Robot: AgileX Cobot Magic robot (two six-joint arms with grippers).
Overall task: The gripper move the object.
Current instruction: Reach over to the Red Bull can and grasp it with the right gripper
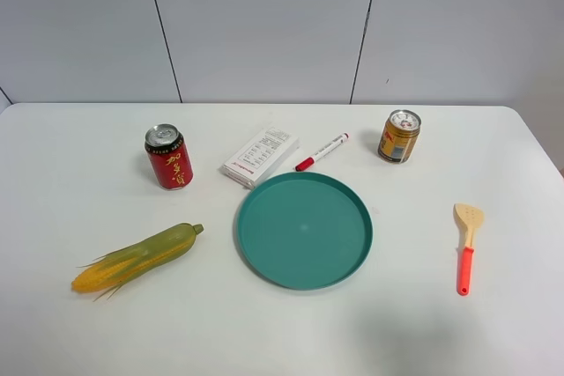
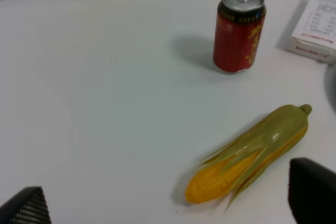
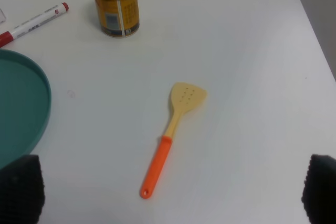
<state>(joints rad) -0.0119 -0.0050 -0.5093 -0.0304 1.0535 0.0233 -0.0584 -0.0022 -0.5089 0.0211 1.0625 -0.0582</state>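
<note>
Worktop, white, seen from above; no arm shows in that high view. The gold-yellow drink can (image 1: 400, 136) stands upright toward the far right corner, apart from the red-capped marker (image 1: 322, 151) beside it and the teal plate (image 1: 304, 231) at the middle. Standing free like this, its sides look clear for a grasp. The right gripper (image 3: 168, 190) hangs toward the near right edge, fingers spread wide and empty. The orange-handled wooden spatula (image 3: 169, 137) lies between it and the can, and this arm seems best placed to reach. The left gripper (image 2: 168, 200), also spread wide and empty, hangs by the corn cob (image 2: 252, 153), short of the red can (image 2: 239, 30).
</note>
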